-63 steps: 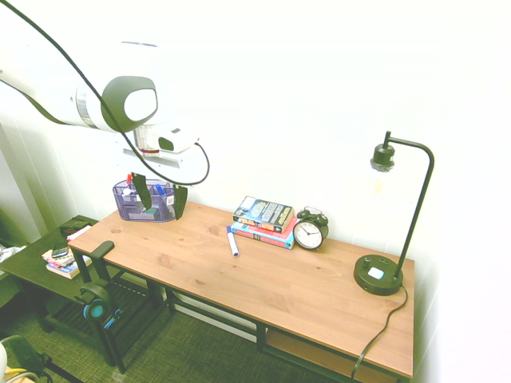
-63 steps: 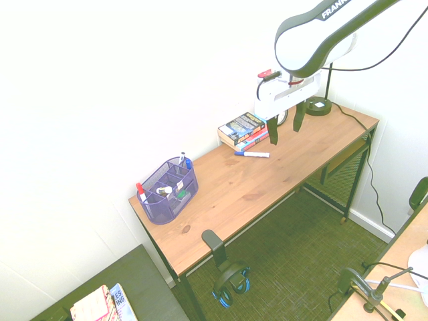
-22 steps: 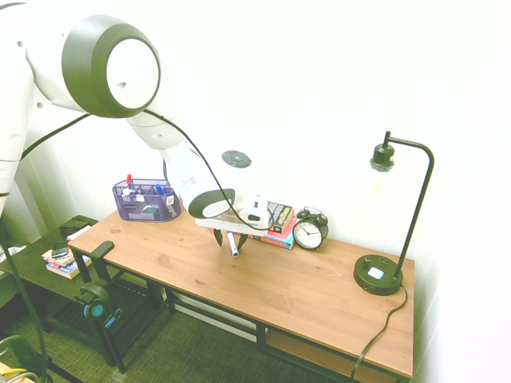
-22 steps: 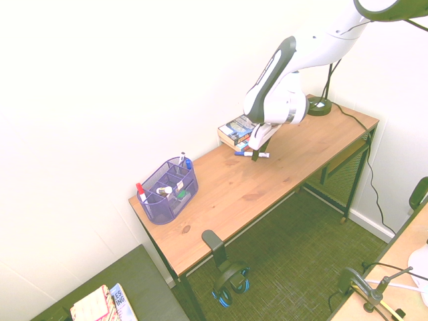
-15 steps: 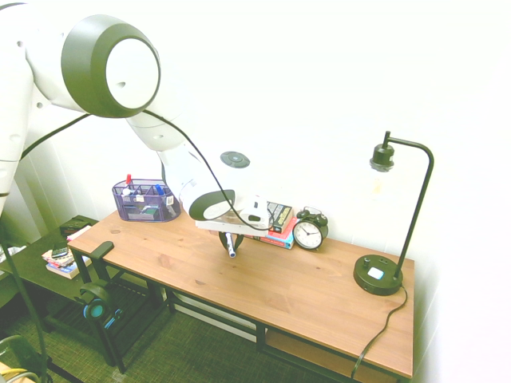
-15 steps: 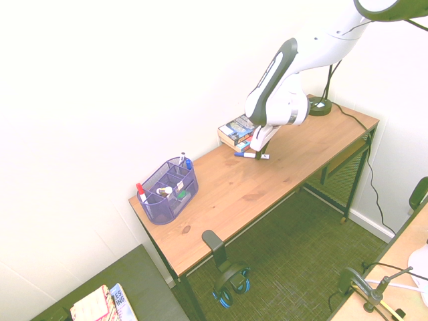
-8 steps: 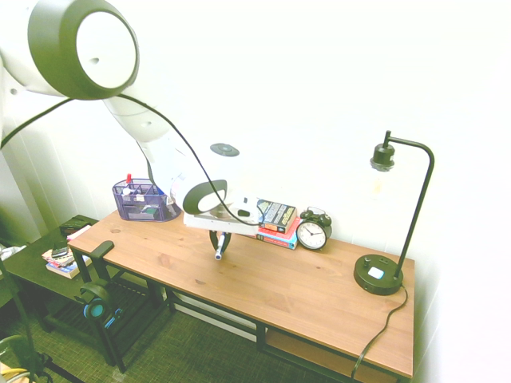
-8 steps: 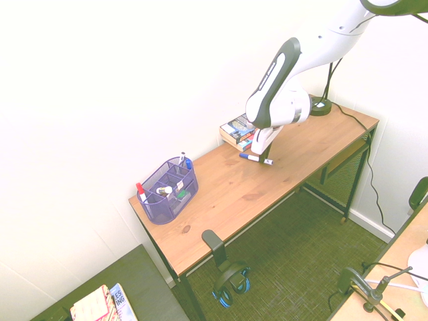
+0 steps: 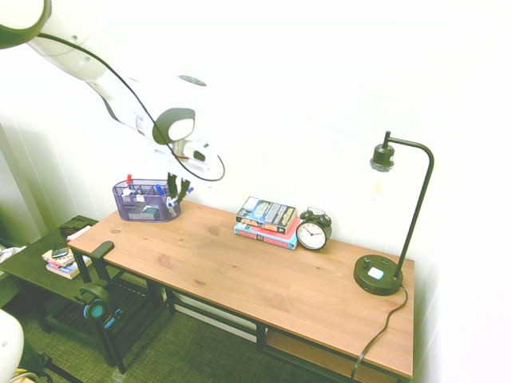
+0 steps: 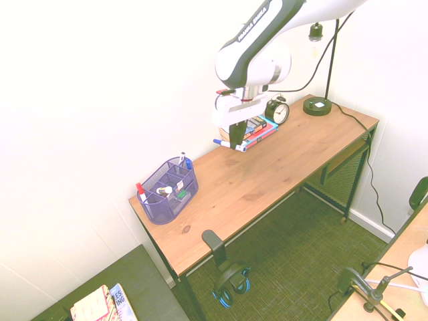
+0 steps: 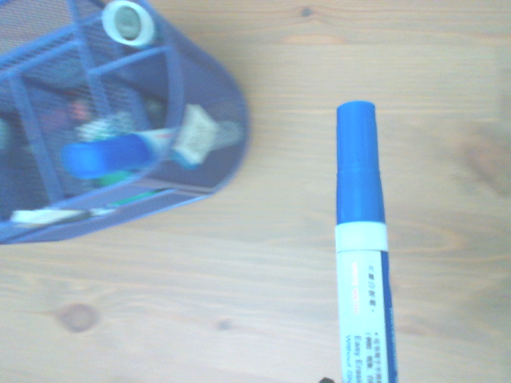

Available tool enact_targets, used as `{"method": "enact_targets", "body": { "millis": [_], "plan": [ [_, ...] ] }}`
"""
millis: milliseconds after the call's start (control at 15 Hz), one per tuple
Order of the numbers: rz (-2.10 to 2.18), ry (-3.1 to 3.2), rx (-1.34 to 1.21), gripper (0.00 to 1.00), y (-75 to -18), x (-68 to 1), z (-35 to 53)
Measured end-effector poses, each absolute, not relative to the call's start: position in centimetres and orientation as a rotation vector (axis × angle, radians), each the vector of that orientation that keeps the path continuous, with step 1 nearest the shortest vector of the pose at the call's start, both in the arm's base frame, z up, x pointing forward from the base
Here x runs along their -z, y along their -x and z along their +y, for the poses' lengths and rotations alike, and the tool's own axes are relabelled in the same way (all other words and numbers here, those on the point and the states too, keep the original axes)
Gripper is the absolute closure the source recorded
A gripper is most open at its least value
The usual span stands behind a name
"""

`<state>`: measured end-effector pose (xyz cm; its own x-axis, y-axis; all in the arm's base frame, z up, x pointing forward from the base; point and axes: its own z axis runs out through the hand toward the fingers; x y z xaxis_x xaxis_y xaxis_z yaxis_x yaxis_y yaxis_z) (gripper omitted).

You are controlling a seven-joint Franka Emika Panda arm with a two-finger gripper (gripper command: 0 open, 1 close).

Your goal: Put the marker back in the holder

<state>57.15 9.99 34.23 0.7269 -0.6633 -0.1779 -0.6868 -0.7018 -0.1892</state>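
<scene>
The marker (image 10: 229,144), white-barrelled with a blue cap, hangs level in the air with my gripper (image 10: 234,145) shut on it. In the wrist view the marker (image 11: 359,247) points its cap out over bare wood, beside the rounded end of the holder (image 11: 120,136). The holder (image 9: 145,201) is a purple mesh organizer at the desk's back left corner, with pens standing in it. In the first exterior view my gripper (image 9: 177,194) hovers just right of and above it. In the second exterior view the holder (image 10: 167,189) lies lower left of the gripper.
A stack of books (image 9: 267,219), an alarm clock (image 9: 311,231) and a black desk lamp (image 9: 383,271) stand along the back of the wooden desk (image 9: 263,279). A red-capped pen (image 9: 129,180) stands in the holder. Headphones (image 9: 96,303) hang at the desk's left end.
My gripper closed on the marker in front of the books, lifted it off the desk and carried it left toward the holder.
</scene>
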Motion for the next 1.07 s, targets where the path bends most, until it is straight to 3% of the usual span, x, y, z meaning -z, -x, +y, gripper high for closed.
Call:
{"method": "enact_targets", "body": {
  "millis": [200,333,1067],
  "plan": [
    [1.1,2.702,-0.198,1.0,-55.9,-42.3,17.8],
    [1.157,2.741,-0.271,1.0,-54.9,-43.9,20.0],
    [1.158,2.942,-0.505,1.0,-49.0,-34.7,34.1]
  ]
}}
